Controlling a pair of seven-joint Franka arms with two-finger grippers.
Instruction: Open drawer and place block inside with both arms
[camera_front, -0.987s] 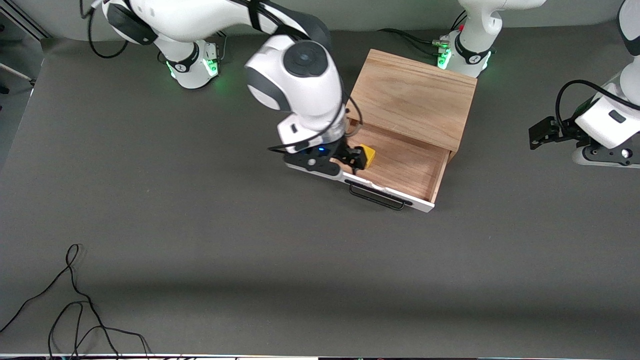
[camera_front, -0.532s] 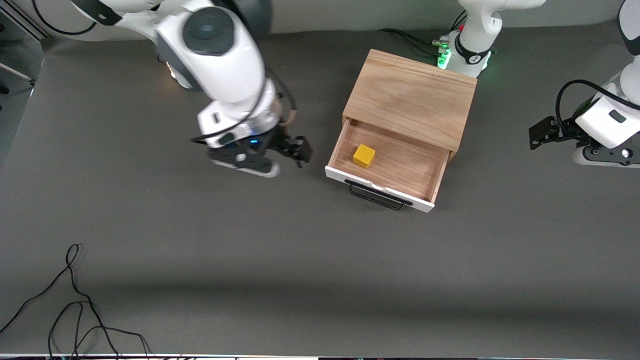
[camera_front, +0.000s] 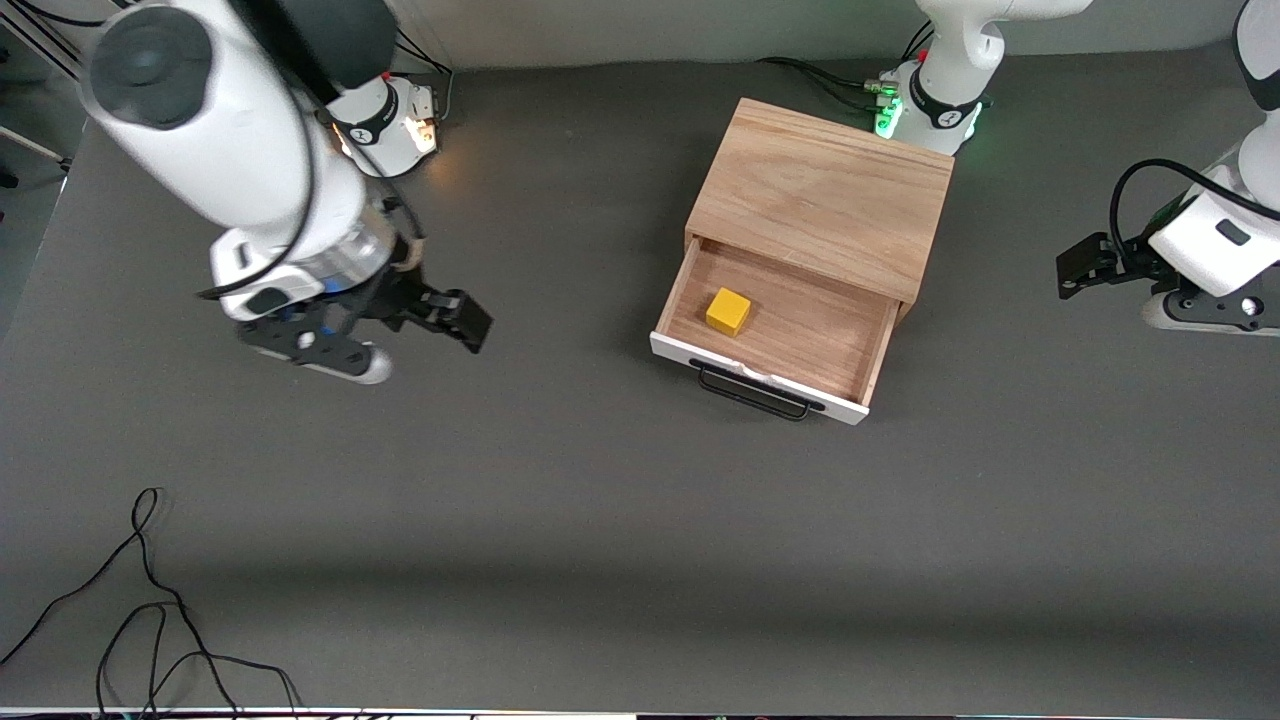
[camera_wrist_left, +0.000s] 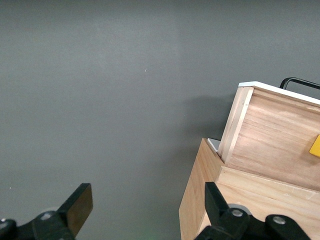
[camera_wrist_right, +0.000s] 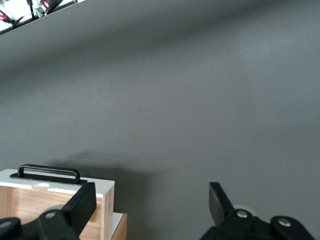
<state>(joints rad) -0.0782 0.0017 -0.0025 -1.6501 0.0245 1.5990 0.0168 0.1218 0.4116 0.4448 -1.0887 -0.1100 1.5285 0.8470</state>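
The drawer (camera_front: 790, 335) stands pulled out of the light oak cabinet (camera_front: 820, 190), with its white front panel (camera_front: 760, 378) and black bar handle (camera_front: 752, 394) toward the front camera. The yellow block (camera_front: 728, 311) lies inside the drawer, toward the right arm's end. My right gripper (camera_front: 462, 318) is open and empty over bare table, well apart from the drawer. Its wrist view shows its open gripper (camera_wrist_right: 150, 205) with the drawer's corner (camera_wrist_right: 55, 202) and handle (camera_wrist_right: 47, 173). My left gripper (camera_front: 1072, 272) waits open and empty beside the cabinet. The left wrist view shows that gripper (camera_wrist_left: 147, 210), the cabinet (camera_wrist_left: 200, 200) and a sliver of the block (camera_wrist_left: 315, 146).
A loose black cable (camera_front: 150, 600) lies on the grey table near the front camera, toward the right arm's end. Cables (camera_front: 830, 82) run by the left arm's base (camera_front: 935, 110). The right arm's base (camera_front: 385, 125) stands at the table's edge farthest from the front camera.
My right gripper let go of the block in the drawer, then rose and swung away toward the right arm's end of the table, empty. The left arm has not moved.
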